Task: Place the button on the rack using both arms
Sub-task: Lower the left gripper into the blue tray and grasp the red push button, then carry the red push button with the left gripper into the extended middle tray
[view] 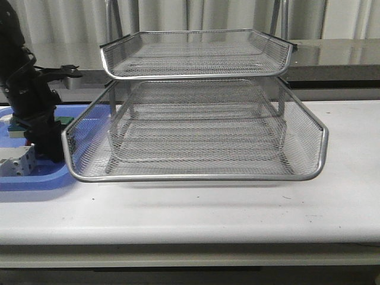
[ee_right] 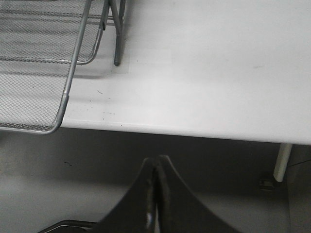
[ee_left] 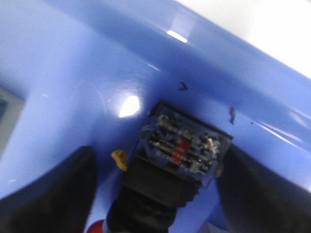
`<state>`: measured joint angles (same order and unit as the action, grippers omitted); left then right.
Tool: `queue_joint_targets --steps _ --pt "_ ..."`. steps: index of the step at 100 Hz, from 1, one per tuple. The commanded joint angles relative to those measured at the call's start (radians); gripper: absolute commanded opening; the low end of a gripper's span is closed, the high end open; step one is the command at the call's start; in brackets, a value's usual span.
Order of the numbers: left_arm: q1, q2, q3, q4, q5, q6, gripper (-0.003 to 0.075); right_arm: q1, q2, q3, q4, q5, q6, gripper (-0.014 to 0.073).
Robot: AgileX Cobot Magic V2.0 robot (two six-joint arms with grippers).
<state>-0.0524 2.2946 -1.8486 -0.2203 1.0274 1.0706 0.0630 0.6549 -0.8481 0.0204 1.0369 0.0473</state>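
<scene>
Left gripper (ee_left: 160, 194): fingers spread either side of the button (ee_left: 170, 165), which lies in the blue tray (ee_left: 87, 58) left of the rack (view: 196, 119). Right gripper (ee_right: 156, 194): fingers pressed together, empty, off the table (ee_right: 218, 73) edge.

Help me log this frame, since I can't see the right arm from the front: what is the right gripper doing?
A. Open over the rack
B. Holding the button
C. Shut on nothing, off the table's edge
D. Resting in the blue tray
C: in the right wrist view the right gripper has its fingers pressed together with nothing between them, out past the table edge, beside the rack.
</scene>
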Motion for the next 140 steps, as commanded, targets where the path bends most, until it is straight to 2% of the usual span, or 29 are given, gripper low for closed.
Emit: queue_joint_targets --steps 1,6,16,35,42,50,83,114,129,140 --pt "0.0 -0.06 -0.047 -0.025 -0.013 0.002 0.0279 -0.001 0.0 -0.034 -0.007 -0.051 -0.003 -0.0071" --pt "0.0 -0.06 -0.064 -0.025 -0.008 0.0 0.0196 -0.001 0.0 -0.034 -0.007 -0.051 -0.003 -0.0071" --pt "0.0 -0.06 -0.116 -0.025 0.027 -0.005 0.0086 -0.001 0.0 -0.034 -0.007 -0.051 -0.003 -0.0071" --pt "0.002 -0.06 -0.243 -0.021 0.188 -0.044 0.0006 -0.001 0.0 -0.034 -0.007 -0.051 -0.003 -0.0071" --pt "0.003 -0.06 -0.291 -0.008 0.257 -0.069 -0.0004 -0.001 0.0 -0.034 -0.007 -0.051 -0.003 -0.0071" --pt "0.003 -0.073 -0.314 0.021 0.254 -0.147 -0.0011 -0.001 0.0 -0.034 -0.007 -0.051 -0.003 -0.0071" --pt "0.001 -0.209 -0.302 0.07 0.254 -0.259 -0.001 -0.001 0.0 -0.034 -0.007 -0.051 -0.003 -0.0071" --pt "-0.012 -0.457 -0.055 0.064 0.254 -0.272 -0.0011 -0.001 0.0 -0.034 -0.007 -0.051 -0.003 -0.0071" --pt "-0.07 -0.582 0.07 -0.01 0.254 -0.274 -0.0011 -0.001 0.0 -0.034 -0.007 -0.051 -0.003 -0.0071" --pt "-0.139 -0.638 0.125 -0.071 0.254 -0.347 -0.0011 -0.001 0.0 -0.034 -0.007 -0.051 -0.003 -0.0071"
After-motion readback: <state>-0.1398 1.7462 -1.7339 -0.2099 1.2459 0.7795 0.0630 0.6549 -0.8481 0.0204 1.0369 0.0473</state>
